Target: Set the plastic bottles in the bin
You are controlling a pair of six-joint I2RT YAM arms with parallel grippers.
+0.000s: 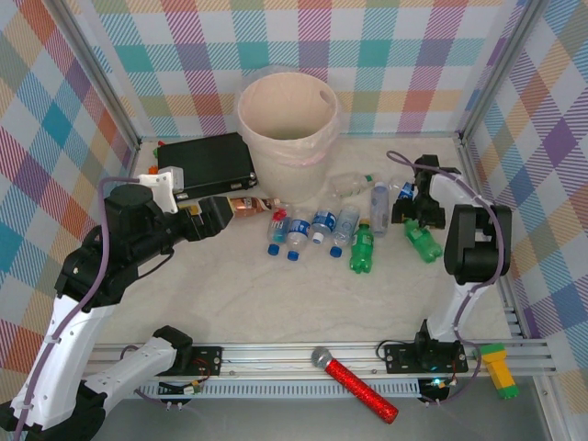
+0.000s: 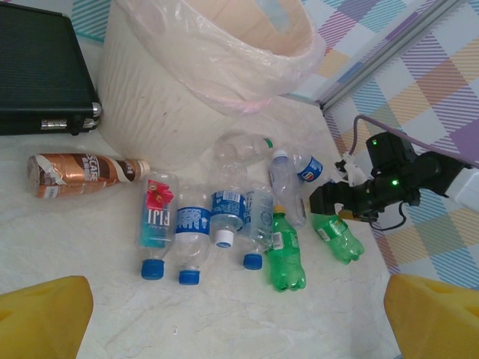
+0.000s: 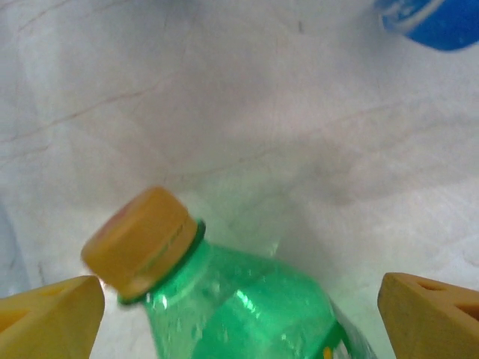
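My right gripper [image 3: 239,323] stands wide apart. Its yellow fingertips [image 3: 45,318] sit either side of a green plastic bottle [image 3: 254,307] and clear of it. That bottle lies on its side on the pale marbled table [image 3: 224,90], to the right of the large round beige bin [image 1: 276,156] and nearer to me than it. Its long axis runs slantwise, with the orange-yellow cap [image 3: 142,239] turned towards the bin and the base away.

From above, my gripper covers the neck end. My own wrist camera gives the cap and shoulder close up, with a blue label [image 3: 426,19] just beyond.

My left gripper [image 2: 236,321] is open just as wide. It hangs in front of the bin on its left side, near the black rectangular case [image 2: 37,75].

Its camera lays out the row in front of the bin. A second green bottle [image 2: 284,250] lies with its cap towards the bin. The clear bottles with blue labels [image 2: 193,232] lie side by side, their long axes running to and from the bin and their blue caps mostly pointing away from it. A brown-labelled bottle with a white cap [image 2: 82,172] lies crosswise just beside the bin's foot, cap end nearest the row. A crumpled clear bottle [image 2: 239,146] lies close against the bin's foot.

The same camera shows the clear plastic liner [image 2: 247,67] folded over the bin's rim. The top view adds a red glittery microphone [image 1: 358,377] on the rail at my edge, well apart from the bin.
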